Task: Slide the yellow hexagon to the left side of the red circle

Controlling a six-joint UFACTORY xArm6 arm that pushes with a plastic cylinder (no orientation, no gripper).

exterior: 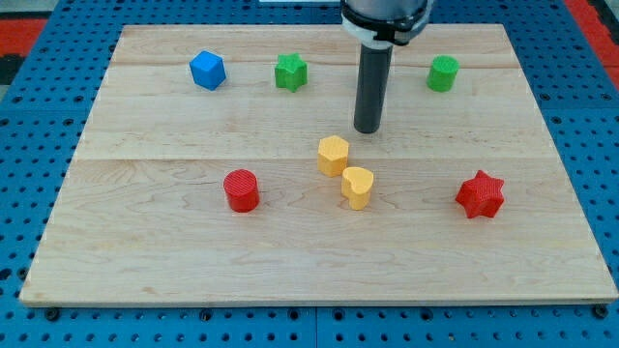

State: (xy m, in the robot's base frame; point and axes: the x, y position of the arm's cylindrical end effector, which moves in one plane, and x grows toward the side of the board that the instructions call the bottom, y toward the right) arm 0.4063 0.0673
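My tip (368, 130): bare rod, no jaws, up-right of yellow hexagon (333, 155); red circle (241, 189) to lower left.

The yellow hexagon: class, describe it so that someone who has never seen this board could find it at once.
Start at the wooden board and go to its middle, where two yellow blocks sit close together. The yellow hexagon is the upper-left one, just below and to the view's left of my tip. Its flat six-sided top sets it apart from the yellow heart beside it.
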